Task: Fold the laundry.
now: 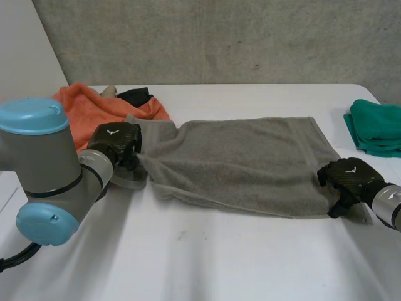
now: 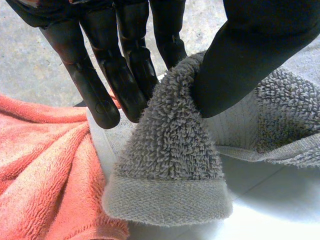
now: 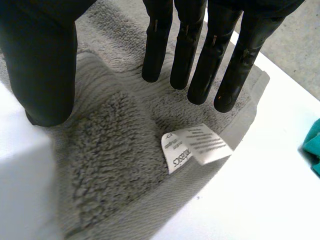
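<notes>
Grey towel (image 1: 238,163) lies spread, left hand (image 1: 116,143) pinching one corner, right hand (image 1: 348,175) straight-fingered on another.

Table (image 1: 219,263) front of towel (image 1: 244,163) free; orange pile (image 1: 81,110) blocks L, green cloth (image 1: 376,128) R.

white table (image 1: 250,263) before a grey concrete wall (image 1: 219,37).
</notes>
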`<action>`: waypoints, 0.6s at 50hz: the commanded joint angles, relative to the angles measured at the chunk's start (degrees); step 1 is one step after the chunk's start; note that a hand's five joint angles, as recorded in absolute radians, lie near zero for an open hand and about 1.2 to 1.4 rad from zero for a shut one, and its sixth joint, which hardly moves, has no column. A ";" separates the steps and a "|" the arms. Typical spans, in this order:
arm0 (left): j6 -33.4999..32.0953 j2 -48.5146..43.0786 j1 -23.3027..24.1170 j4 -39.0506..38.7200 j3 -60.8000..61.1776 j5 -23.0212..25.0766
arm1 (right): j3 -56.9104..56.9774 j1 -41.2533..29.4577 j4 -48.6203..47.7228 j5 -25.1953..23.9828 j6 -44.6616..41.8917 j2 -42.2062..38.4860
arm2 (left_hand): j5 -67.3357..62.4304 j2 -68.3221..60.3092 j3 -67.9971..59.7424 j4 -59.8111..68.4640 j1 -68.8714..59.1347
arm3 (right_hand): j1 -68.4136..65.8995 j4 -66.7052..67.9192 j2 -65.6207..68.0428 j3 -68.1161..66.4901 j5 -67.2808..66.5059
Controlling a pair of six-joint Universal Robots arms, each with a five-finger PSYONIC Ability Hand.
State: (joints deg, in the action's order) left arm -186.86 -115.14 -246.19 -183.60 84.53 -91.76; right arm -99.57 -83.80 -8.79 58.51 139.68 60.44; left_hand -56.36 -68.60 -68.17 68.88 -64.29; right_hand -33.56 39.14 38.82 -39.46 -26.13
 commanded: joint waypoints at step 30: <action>-1.40 10.63 0.53 9.74 6.61 0.70 | 9.47 -2.07 25.18 4.50 -1.15 18.45 | -13.64 -11.40 -11.83 11.12 -15.71 | -46.44 40.86 41.18 -40.54 -43.87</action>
State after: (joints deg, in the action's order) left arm -187.10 -111.91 -245.60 -181.15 86.10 -91.93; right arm -91.91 -86.37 -1.35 63.49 143.37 66.74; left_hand -56.36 -68.60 -68.17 68.90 -64.29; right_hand -56.98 68.19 67.37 -67.93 -56.27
